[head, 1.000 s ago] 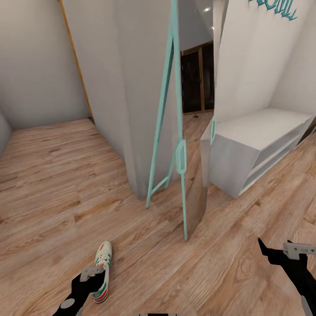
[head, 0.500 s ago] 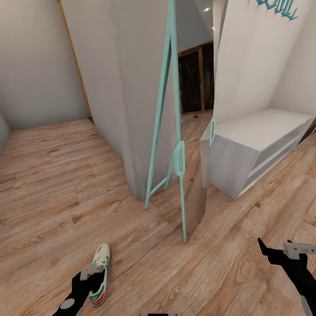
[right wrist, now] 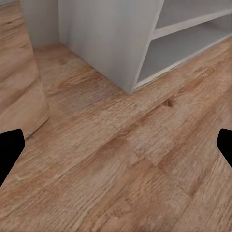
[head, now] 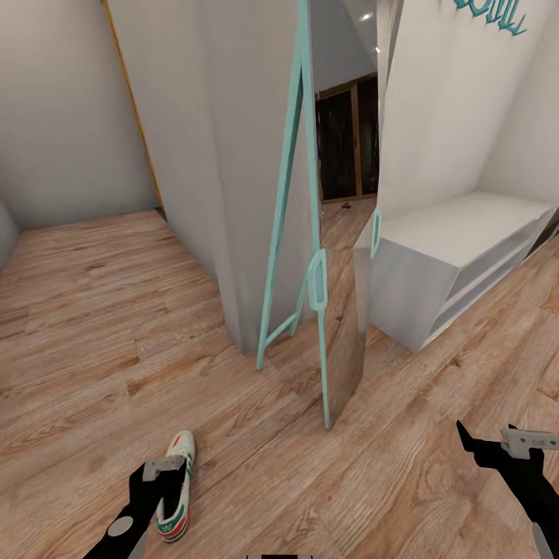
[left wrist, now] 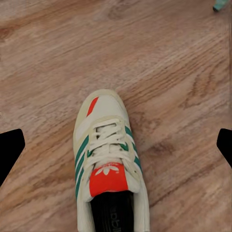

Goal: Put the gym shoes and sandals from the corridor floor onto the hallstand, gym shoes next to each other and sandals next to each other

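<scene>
One gym shoe [head: 175, 487] lies on the floor [head: 93, 341], sole down, toe pointing away from the robot toward the mirror [head: 314, 256]. The left gripper [head: 164, 473] hangs over the shoe's laces; in the left wrist view its fingers [left wrist: 9, 150] are spread wide, one on each side of the shoe [left wrist: 107, 164], touching nothing. The right gripper [head: 497, 441] hovers over bare floor with its fingers [right wrist: 9, 152] also wide apart and empty. The teal-framed mirror stands beside a white wall corner [head: 225, 194], between the shoe and the hallstand [head: 458, 264]. The hallstand stands well apart to the right, its bench top and two shelf levels bare.
</scene>
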Robot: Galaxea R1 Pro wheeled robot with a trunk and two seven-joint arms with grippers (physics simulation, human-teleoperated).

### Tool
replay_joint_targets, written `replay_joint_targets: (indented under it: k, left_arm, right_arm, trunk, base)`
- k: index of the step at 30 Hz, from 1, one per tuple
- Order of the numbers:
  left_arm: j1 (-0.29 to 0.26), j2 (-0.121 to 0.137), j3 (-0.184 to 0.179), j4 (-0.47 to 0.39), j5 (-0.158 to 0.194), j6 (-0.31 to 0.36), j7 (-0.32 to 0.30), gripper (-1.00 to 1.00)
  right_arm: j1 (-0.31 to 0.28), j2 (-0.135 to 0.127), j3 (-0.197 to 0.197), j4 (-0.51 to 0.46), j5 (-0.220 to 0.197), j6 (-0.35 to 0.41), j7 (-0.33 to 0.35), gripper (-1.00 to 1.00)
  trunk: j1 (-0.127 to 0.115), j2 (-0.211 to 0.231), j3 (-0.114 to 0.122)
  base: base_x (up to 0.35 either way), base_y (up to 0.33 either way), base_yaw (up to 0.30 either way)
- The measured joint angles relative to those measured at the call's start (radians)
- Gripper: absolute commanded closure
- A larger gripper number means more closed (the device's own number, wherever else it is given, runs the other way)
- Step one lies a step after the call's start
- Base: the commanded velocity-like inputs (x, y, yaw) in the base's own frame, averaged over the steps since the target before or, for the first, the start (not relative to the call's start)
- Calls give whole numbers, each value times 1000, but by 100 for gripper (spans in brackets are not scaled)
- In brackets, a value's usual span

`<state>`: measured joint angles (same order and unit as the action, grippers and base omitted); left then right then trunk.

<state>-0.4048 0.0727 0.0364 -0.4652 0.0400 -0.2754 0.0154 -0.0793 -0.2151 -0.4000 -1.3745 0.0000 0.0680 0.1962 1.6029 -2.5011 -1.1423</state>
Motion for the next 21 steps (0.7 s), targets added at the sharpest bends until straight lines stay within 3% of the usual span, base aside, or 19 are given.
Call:
replay_joint_targets:
  k: [13, 17, 21]
  left_arm:
    - [2, -1, 0, -27, 3, -2, 1, -100]
    - [1, 0, 0, -28, 3, -2, 1, -100]
    - [1, -1, 0, -28, 3, -2, 1, -100]
  right_arm:
    - [0, -1, -2, 0, 0, 0, 0, -100]
    - [0, -1, -20, 0, 0, 0, 0, -100]
    - [0, -2, -47, 0, -1, 0, 0, -100]
  trunk:
    - [0, 0, -1]
    - [0, 0, -5]
    - [2, -1, -26]
  base:
    - [0, 0, 0]
    - [0, 0, 0]
    - [0, 0, 0]
